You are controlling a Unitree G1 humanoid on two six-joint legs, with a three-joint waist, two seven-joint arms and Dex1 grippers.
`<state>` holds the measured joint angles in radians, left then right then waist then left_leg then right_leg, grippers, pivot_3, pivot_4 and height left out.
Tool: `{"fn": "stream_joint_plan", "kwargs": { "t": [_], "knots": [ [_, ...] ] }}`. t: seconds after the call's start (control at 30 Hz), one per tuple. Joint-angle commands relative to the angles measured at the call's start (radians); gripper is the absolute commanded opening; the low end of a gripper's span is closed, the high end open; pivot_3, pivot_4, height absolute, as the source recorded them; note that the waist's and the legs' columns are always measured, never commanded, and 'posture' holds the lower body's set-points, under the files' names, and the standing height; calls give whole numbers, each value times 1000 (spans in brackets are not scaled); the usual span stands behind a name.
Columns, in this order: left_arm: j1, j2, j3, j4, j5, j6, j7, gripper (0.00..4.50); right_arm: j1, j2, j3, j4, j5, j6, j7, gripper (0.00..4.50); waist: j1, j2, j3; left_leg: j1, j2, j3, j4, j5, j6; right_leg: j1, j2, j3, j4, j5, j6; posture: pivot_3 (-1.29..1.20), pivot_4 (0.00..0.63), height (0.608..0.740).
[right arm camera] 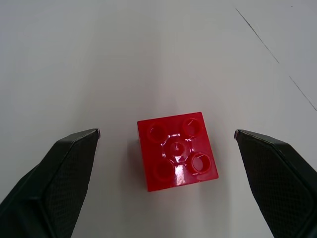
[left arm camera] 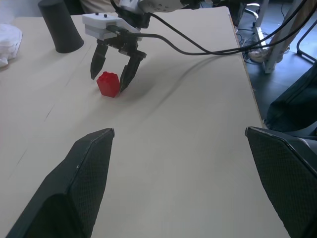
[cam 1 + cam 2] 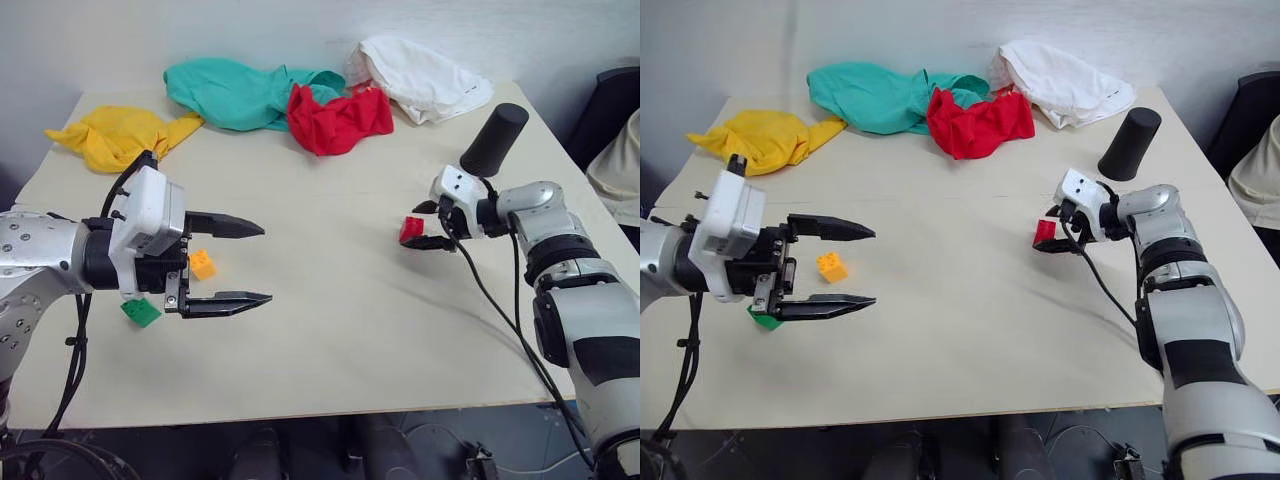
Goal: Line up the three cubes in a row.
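The red cube [image 1: 177,151] lies studs-up on the table between the fingers of my open right gripper [image 3: 418,226], and neither finger touches it. At the left, my left gripper [image 3: 266,264] hangs open and empty above the table, pointing right toward the red cube [image 2: 108,84]. The orange-yellow cube [image 3: 202,264] sits on the table just behind the left gripper's fingers. The green cube [image 3: 141,312] lies below the left wrist, partly hidden by it.
A tall black cylinder [image 3: 494,140] stands just behind my right wrist. Yellow [image 3: 115,135], teal [image 3: 235,90], red [image 3: 338,120] and white [image 3: 420,75] cloths lie along the table's far edge. Bare tabletop [image 3: 330,280] stretches between the two grippers.
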<state>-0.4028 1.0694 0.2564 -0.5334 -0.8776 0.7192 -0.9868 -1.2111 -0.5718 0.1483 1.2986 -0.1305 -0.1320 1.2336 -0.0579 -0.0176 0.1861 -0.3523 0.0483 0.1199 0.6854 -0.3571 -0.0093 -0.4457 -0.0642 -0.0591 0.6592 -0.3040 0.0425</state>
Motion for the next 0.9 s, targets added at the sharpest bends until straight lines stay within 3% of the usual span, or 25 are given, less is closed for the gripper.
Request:
{"fn": "stream_joint_plan", "kwargs": {
  "t": [0.03,0.27,0.4,0.53,0.63,0.7,0.77,0.9],
  "knots": [
    [-16,3,10,0,1,-11,-12,4500,-19,3,-9,-2,-16,-24,-20,3862,0,0,0,0,0,0,0,0,0,0,0,0,0,0,0,0,150,740],
    [-45,0,-13,15,18,-20,-35,4500,0,7,-9,2,-38,-57,14,1535,1,0,0,0,0,0,0,0,0,0,0,0,0,0,0,0,150,740],
    [-61,0,-29,24,21,-24,-57,4500,8,-3,-41,-19,4,-71,132,1485,2,0,0,0,0,0,0,0,0,0,1,0,0,0,0,0,150,740],
    [-79,-21,-55,25,5,-11,-64,4500,59,-19,-54,-194,90,-44,347,1485,2,0,0,0,0,0,0,0,0,0,1,0,1,0,0,0,150,740],
    [-69,-39,-92,32,28,-15,-71,4500,249,-83,0,-612,250,105,381,1485,8,0,0,0,0,-1,0,0,0,0,1,0,2,0,0,0,150,740],
    [-20,-42,-141,39,101,-74,-111,4500,501,-155,-4,-1028,318,167,377,1485,21,0,0,-1,1,-2,0,0,0,0,1,-1,2,0,0,0,150,740],
    [-4,-52,-171,49,137,-106,-132,4500,683,-212,-19,-1314,368,256,330,1485,39,0,0,0,1,-4,-1,-1,-2,1,3,-1,0,0,0,0,150,740],
    [-8,-67,-203,55,177,-146,-165,4500,881,-264,-50,-1573,406,390,216,1485,40,0,0,-2,0,-3,5,-2,-1,0,2,0,-1,0,1,0,150,740]
  ]
}}
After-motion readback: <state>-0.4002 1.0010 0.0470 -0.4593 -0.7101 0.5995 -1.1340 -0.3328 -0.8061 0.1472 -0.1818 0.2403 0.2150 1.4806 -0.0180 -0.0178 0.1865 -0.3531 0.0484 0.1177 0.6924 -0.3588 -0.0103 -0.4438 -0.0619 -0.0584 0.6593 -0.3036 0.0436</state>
